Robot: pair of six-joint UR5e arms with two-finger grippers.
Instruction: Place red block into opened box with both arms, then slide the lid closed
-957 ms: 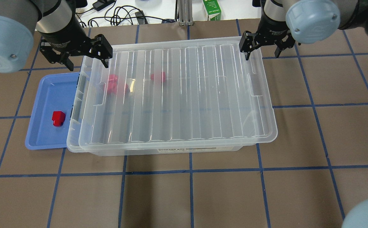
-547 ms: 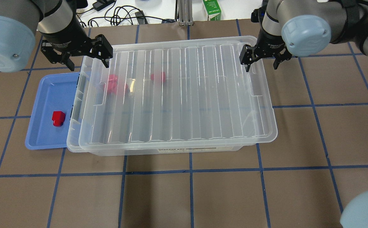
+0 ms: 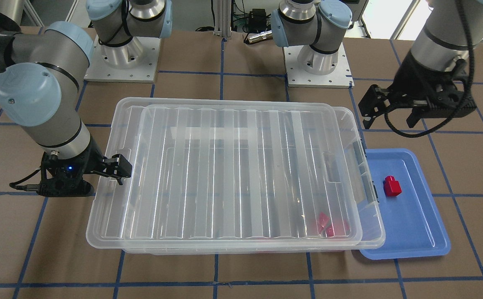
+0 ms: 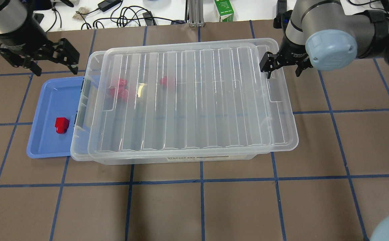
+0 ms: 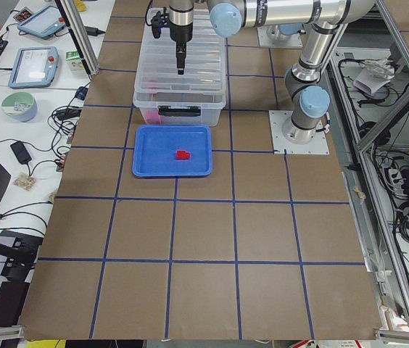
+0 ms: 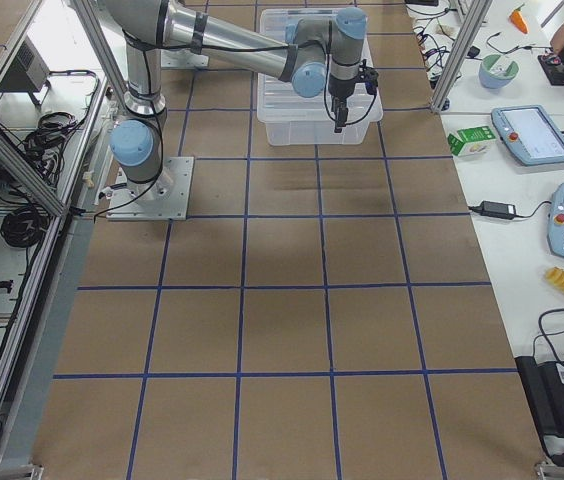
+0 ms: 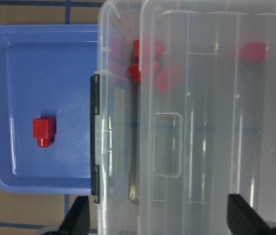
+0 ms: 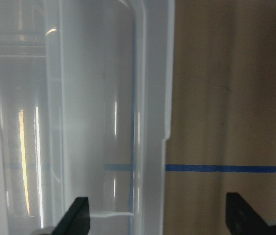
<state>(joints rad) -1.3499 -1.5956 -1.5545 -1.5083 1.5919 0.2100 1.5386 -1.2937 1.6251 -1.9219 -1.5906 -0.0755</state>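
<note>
One red block (image 4: 61,125) (image 3: 392,186) (image 7: 43,132) lies in the blue tray. Other red blocks (image 4: 119,88) (image 7: 148,68) show blurred inside the clear box (image 4: 77,147) (image 3: 376,216). The ribbed lid (image 4: 194,100) (image 3: 233,174) rests on the box, shifted toward the robot's right, so a strip at the tray end is uncovered. My left gripper (image 4: 39,60) (image 3: 391,116) (image 7: 160,225) hangs open and empty beyond the box's far left corner. My right gripper (image 4: 283,72) (image 8: 160,218) is open, its fingers straddling the lid's right edge near the middle.
The blue tray (image 4: 47,100) (image 3: 412,216) is tucked against the box's left end, partly under its rim. Cables and a green carton (image 4: 224,11) sit past the table's far edge. Both arm bases (image 3: 316,58) stand behind the box.
My left gripper has pulled back from the lid's far left corner, out to the left. The lid has slid slightly to the right. My right gripper has shifted a little nearer and rightward.
</note>
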